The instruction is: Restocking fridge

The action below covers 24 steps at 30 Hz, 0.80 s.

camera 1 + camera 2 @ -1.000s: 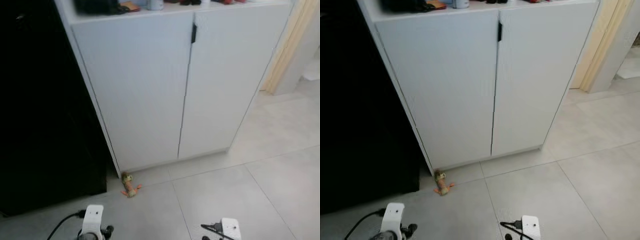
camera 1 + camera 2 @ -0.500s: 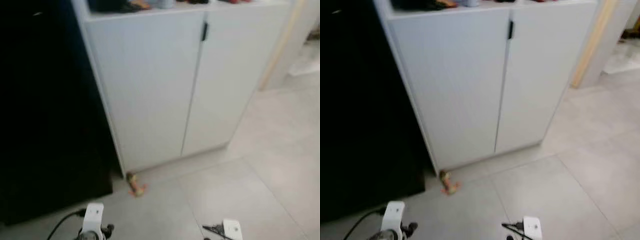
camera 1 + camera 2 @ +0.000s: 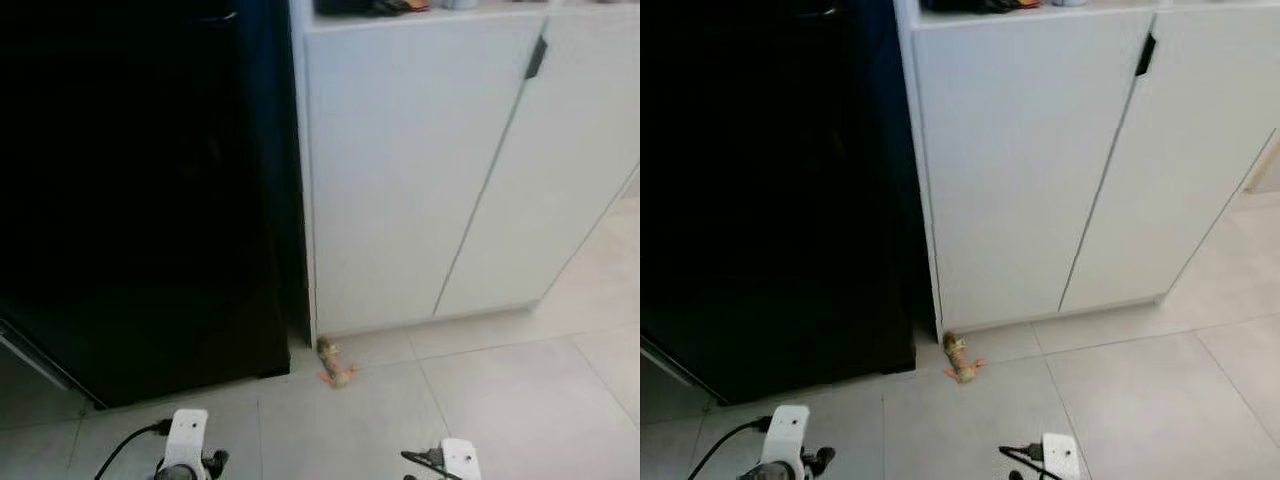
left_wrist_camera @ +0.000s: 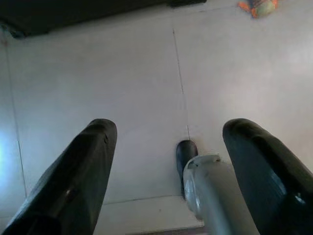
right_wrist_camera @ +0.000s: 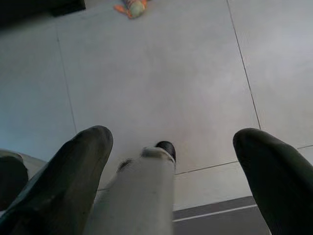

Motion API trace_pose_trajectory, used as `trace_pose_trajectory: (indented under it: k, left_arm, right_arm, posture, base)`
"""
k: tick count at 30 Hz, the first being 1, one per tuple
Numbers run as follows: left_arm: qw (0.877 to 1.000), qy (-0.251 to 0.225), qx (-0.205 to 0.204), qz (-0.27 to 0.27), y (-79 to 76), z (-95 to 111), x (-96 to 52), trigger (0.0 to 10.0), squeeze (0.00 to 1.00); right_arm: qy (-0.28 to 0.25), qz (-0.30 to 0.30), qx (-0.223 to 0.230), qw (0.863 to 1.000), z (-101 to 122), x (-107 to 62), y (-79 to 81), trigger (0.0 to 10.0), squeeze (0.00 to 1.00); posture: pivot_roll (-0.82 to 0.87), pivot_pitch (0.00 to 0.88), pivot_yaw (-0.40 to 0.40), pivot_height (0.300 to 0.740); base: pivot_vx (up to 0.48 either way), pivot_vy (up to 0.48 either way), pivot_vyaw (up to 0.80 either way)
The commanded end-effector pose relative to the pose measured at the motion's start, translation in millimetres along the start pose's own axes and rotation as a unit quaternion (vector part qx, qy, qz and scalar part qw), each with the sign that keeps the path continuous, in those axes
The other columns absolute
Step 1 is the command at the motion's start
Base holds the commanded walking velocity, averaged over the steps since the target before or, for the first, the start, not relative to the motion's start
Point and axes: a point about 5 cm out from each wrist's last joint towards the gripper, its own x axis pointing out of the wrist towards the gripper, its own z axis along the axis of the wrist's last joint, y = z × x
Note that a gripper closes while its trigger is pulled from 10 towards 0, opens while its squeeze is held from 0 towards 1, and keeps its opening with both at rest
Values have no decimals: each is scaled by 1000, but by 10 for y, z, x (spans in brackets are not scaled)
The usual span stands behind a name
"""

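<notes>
A tall black fridge [image 3: 140, 200] stands shut on the left, its front dark and without detail. Both arms hang low at my sides: the left arm [image 3: 187, 440] and the right arm [image 3: 455, 460] show at the bottom edge of the eye views. In the left wrist view my left gripper [image 4: 168, 132] is open over bare floor tiles, with nothing between its fingers [image 4: 93, 152]. My right gripper [image 5: 173, 137] is likewise open and empty above the floor.
A white two-door cabinet [image 3: 400, 170] stands right beside the fridge, with several small items [image 3: 375, 6] on its top. A small orange and green toy [image 3: 335, 363] lies on the grey tiles [image 3: 500, 400] at the cabinet's foot.
The whole picture has swung to the left, so the fridge now takes up more of the view and the cabinet sits further right. Both arms hang as before.
</notes>
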Motion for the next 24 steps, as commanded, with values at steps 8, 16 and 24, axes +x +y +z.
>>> trace_pose_trajectory:
  k: [8, 16, 24]
  left_arm:
    - [997, 59, 19, -46, -134, -6, 20, 10000, 0]
    - [997, 55, 18, -41, -118, 24, 25, 10000, 0]
    - [998, 56, 14, -39, -117, 26, 26, 10000, 0]
  right_arm:
    - [-35, -45, 25, 998, 580, 1, -327, 10000, 0]
    - [-36, -39, 25, 998, 605, 5, -310, 10000, 0]
    - [-36, -40, 29, 998, 606, 6, -308, 10000, 0]
  posture:
    - [-99, 0, -17, 722]
    - [-68, 0, -18, 722]
    - [-68, 0, -19, 722]
  base:
    - [0, 294, 0]
    - [0, 294, 0]
    - [0, 294, 0]
